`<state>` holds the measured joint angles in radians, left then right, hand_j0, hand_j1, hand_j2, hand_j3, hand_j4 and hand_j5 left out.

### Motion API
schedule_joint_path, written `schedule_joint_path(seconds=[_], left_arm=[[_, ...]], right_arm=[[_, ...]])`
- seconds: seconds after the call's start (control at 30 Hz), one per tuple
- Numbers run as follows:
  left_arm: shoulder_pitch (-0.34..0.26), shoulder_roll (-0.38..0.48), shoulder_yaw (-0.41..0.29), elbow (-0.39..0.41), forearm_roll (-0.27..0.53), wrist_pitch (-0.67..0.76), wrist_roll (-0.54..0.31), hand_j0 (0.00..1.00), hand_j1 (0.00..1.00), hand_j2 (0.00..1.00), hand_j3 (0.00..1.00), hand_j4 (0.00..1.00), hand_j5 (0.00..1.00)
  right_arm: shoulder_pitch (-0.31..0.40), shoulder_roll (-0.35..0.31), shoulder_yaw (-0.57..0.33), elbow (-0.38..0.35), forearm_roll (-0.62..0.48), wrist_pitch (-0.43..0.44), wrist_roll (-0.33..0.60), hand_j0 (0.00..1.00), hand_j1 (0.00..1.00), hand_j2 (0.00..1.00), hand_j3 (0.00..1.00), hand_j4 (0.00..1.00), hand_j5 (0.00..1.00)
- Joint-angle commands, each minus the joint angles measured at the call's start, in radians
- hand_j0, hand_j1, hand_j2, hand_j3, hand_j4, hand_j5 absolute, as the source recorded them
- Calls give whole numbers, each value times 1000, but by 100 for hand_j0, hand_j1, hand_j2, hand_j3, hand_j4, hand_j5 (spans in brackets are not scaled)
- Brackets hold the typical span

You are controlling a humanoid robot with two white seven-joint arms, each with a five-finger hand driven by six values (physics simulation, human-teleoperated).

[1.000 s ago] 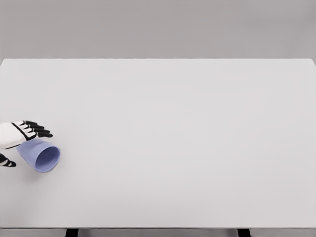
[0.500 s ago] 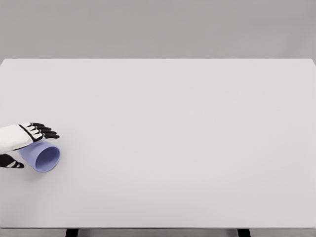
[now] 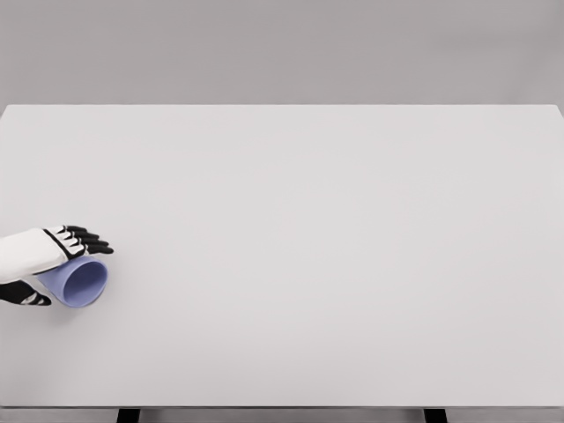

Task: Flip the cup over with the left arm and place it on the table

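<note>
A pale blue cup [image 3: 79, 281] lies on its side near the left edge of the white table [image 3: 308, 238], its open mouth facing right and toward me. My left hand [image 3: 55, 264] reaches in from the left edge and straddles the cup. Its black fingers [image 3: 86, 240] stretch over the far side of the cup and its thumb [image 3: 33, 298] sits on the near side. The fingers are still spread and not closed on the cup. My right arm does not show.
The table's left edge runs close beside the cup, and its front edge lies below, with two dark legs [image 3: 129, 415] showing under it.
My left hand has moved right and slightly down over the cup, its thumb coming in on the near side. The cup has barely shifted.
</note>
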<state>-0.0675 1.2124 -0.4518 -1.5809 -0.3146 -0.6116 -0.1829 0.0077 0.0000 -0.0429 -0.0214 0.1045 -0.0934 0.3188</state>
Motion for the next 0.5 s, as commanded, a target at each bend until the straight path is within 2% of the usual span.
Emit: schedule_joint_path(seconds=[0.0,0.47], left_arm=[[0,-1,-4,1,5,1,0,100,100,100,100,100,100],[-5,-19,-5,-1,-20,1,0,100,100,100,100,100,100]], right_arm=[[0,0,0,0,0,0,0,100,100,100,100,100,100],[0,0,0,0,0,0,0,100,100,100,100,100,100]])
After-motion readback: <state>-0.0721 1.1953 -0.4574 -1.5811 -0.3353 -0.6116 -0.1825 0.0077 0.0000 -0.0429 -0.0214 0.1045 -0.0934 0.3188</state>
